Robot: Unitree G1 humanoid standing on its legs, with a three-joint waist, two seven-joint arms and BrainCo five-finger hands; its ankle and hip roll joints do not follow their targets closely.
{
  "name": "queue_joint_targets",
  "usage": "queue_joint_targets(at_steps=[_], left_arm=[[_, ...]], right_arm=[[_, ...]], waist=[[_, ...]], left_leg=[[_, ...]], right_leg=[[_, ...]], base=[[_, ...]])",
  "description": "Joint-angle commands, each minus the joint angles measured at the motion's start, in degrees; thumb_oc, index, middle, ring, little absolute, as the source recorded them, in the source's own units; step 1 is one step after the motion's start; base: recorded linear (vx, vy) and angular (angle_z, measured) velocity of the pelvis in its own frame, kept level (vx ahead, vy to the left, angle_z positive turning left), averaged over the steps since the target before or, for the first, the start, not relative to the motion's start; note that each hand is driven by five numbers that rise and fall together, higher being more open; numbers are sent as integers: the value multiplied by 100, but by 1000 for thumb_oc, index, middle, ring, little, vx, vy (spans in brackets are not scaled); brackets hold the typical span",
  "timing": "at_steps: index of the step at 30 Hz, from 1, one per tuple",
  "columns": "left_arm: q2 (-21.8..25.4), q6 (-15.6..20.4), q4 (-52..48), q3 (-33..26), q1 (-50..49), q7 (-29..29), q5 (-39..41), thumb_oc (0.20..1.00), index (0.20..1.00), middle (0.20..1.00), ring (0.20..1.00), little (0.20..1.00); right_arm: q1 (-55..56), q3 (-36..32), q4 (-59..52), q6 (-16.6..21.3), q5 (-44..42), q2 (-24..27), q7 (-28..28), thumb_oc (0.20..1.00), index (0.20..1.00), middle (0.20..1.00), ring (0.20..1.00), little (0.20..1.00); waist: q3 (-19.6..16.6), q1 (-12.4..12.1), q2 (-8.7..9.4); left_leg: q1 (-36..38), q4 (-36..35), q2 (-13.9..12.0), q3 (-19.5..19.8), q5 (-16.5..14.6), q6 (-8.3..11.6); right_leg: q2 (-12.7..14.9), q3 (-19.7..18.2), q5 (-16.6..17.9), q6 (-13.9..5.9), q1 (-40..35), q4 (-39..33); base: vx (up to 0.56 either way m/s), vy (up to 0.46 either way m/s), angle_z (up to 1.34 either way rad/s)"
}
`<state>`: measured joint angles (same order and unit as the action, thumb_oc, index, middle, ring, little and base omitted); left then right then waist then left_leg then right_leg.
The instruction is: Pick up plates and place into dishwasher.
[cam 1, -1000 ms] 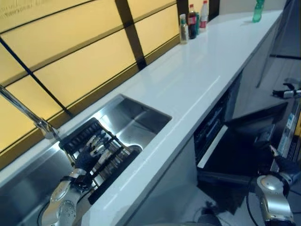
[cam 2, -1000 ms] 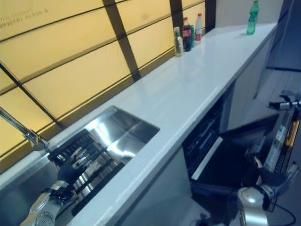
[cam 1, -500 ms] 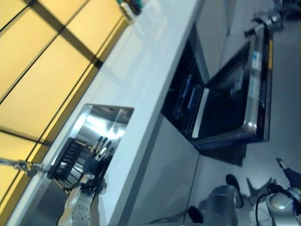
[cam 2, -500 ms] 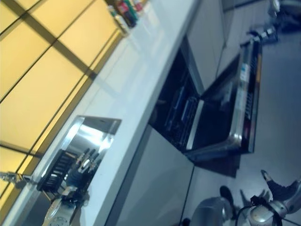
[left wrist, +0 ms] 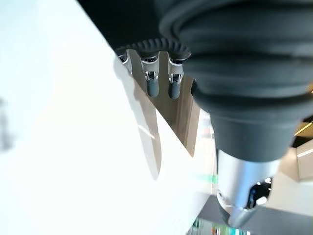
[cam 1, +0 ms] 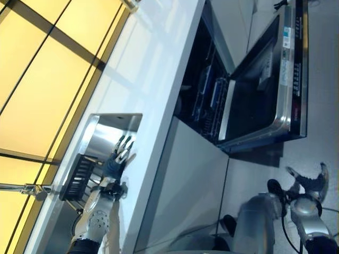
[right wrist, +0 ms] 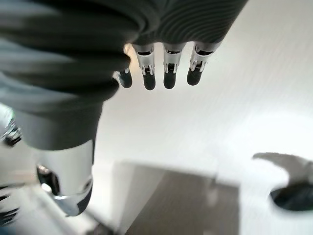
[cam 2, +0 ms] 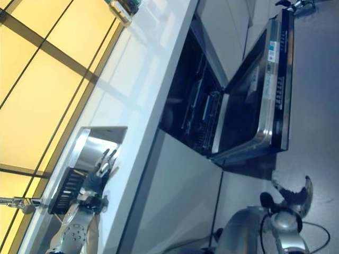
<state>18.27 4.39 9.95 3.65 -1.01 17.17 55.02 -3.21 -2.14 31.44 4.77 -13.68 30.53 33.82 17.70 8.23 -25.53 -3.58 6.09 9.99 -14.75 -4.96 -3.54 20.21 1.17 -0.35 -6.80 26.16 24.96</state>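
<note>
Your left hand point(cam 1: 117, 161) hangs open-fingered over the sink point(cam 1: 100, 138) rack point(cam 1: 78, 177), right hand point(cam 1: 311, 181) open low by the floor, dishwasher point(cam 1: 249, 84) open on the right; can't make out any plates, but expect stiff, slick, breakable, so pinch the rim.

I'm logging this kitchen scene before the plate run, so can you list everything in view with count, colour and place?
Countertop: one, white, running along the yellow panelled wall.
Sink: one, steel, set in the countertop.
Dish rack: one, black, in the sink.
Faucet: one, silver, by the sink.
Dishwasher: one, dark, under the countertop, door open.
Bottles: several, far end of the countertop; colours unclear.
Left hand: open, over the sink.
Right hand: open, low above the floor.
</note>
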Motion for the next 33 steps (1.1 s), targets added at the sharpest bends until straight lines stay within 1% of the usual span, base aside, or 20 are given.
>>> queue_joint_targets(at_steps=[1,2,3,6,8,11,15,16,17,21,25,26,28,29,31,32,33], left_arm=[[63,-253,80,155,-426,-7,58,1000,1000,1000,1000,1000],[51,-278,93,182,-444,-4,42,1000,1000,1000,1000,1000],[39,-296,78,198,-459,-33,44,1000,1000,1000,1000,1000],[39,-390,83,180,-549,1,12,1000,1000,1000,1000,1000],[37,-473,44,100,-660,28,-28,1000,1000,1000,1000,1000],[21,-528,21,-21,-772,103,-57,1000,1000,1000,1000,1000],[12,-607,56,-194,-898,279,-91,1000,1000,1000,1000,1000],[6,-674,25,-257,-949,293,-104,1000,1000,1000,1000,1000],[-2,-716,15,-291,-967,300,-128,1000,1000,1000,1000,1000],[14,-876,-40,-485,-1028,347,-134,1000,1000,1000,1000,1000],[95,-1014,-78,-742,-1043,444,-55,1000,1000,1000,1000,1000],[101,-1028,-70,-778,-1028,448,-53,1000,1000,1000,1000,1000],[99,-990,-29,-855,-999,428,-178,1000,1000,1000,1000,1000],[109,-959,-10,-880,-997,434,-193,1000,1000,1000,1000,1000],[138,-922,8,-989,-911,457,-233,1000,1000,1000,1000,1000],[149,-905,6,-1019,-887,468,-267,1000,1000,1000,1000,1000],[188,-861,37,-1039,-854,509,-371,1000,1000,1000,1000,1000]], right_arm=[[-445,130,-483,363,-329,135,-514,1000,1000,1000,1000,1000],[-529,196,-569,339,-433,109,-689,1000,1000,1000,1000,1000],[-609,249,-612,320,-512,93,-897,1000,1000,1000,1000,1000],[-799,337,-724,210,-644,16,-1514,1000,1000,1000,1000,1000],[-781,366,-1034,164,-860,-76,-1923,1000,1000,1000,1000,1000],[-687,425,-1419,204,-844,-244,-2382,1000,1000,1000,1000,1000],[-540,432,-1706,286,-755,-345,-2797,1000,1000,1000,1000,1000],[-460,423,-1859,263,-754,-392,-2882,1000,1000,1000,1000,1000],[-431,409,-1923,244,-726,-411,-2929,1000,1000,1000,1000,1000],[-351,403,-2169,201,-651,-430,-3414,1000,1000,1000,1000,1000],[-386,403,-2432,134,-589,-344,-4218,1000,1000,1000,1000,1000],[-411,420,-2477,139,-581,-329,-4355,1000,1000,1000,1000,1000],[-491,488,-2608,147,-608,-334,-4653,1000,1000,1000,1000,1000],[-511,504,-2647,141,-603,-335,-4728,1000,1000,1000,1000,1000],[-587,587,-2843,125,-685,-329,-4931,1000,1000,1000,1000,1000],[-595,601,-2871,164,-695,-339,-5037,1000,1000,1000,1000,1000],[-612,621,-2902,223,-777,-335,-5096,1000,1000,1000,1000,1000]], waist=[[94,-260,-250],[48,-308,-246],[12,-353,-239],[-118,-470,-201],[-208,-557,-137],[-327,-666,-32],[-501,-789,121],[-587,-836,210],[-625,-854,252],[-828,-961,509],[-1000,-1080,831],[-1022,-1099,896],[-1106,-1180,1116],[-1120,-1196,1171],[-1194,-1283,1422],[-1206,-1305,1488],[-1220,-1343,1591]], left_leg=[[-794,1500,348,-8,-809,-11],[-789,1507,357,34,-799,-4],[-850,1495,366,8,-707,-39],[-789,1512,383,112,-709,-24],[-680,1456,392,196,-697,-21],[-577,1356,394,294,-666,-20],[-408,1176,373,464,-618,-24],[-328,1101,358,537,-602,-27],[-282,1062,350,576,-594,-31],[-30,759,290,751,-518,-33],[224,497,215,869,-469,-8],[250,479,200,890,-464,-1],[342,406,144,969,-452,17],[366,384,125,998,-445,22],[445,328,37,1087,-437,38],[462,321,15,1105,-442,38],[483,311,-14,1138,-446,42]], right_leg=[[416,-34,360,-17,-484,-748],[435,0,329,-8,-519,-716],[451,10,448,29,-482,-754],[478,120,386,47,-650,-742],[495,276,391,45,-847,-830],[486,479,414,39,-1082,-1002],[429,684,399,29,-1368,-1159],[388,749,389,23,-1481,-1215],[368,782,385,24,-1542,-1245],[233,959,395,-1,-1877,-1504],[91,1152,409,-43,-2201,-1784],[74,1180,408,-47,-2228,-1796],[1,1271,374,-69,-2314,-1805],[-20,1293,363,-69,-2346,-1809],[-104,1358,334,-72,-2445,-1812],[-121,1376,332,-75,-2468,-1808],[-150,1394,351,-82,-2502,-1798]], base=[[111,9,28],[52,17,28],[62,18,32],[99,-5,28],[114,-29,15],[62,-37,17],[38,-37,19],[47,-52,16],[47,-53,17],[14,-33,24],[-23,-34,30],[-50,-49,54],[-50,-64,45],[-50,-76,36],[-58,-88,36],[-68,-94,29],[-89,-143,22]])
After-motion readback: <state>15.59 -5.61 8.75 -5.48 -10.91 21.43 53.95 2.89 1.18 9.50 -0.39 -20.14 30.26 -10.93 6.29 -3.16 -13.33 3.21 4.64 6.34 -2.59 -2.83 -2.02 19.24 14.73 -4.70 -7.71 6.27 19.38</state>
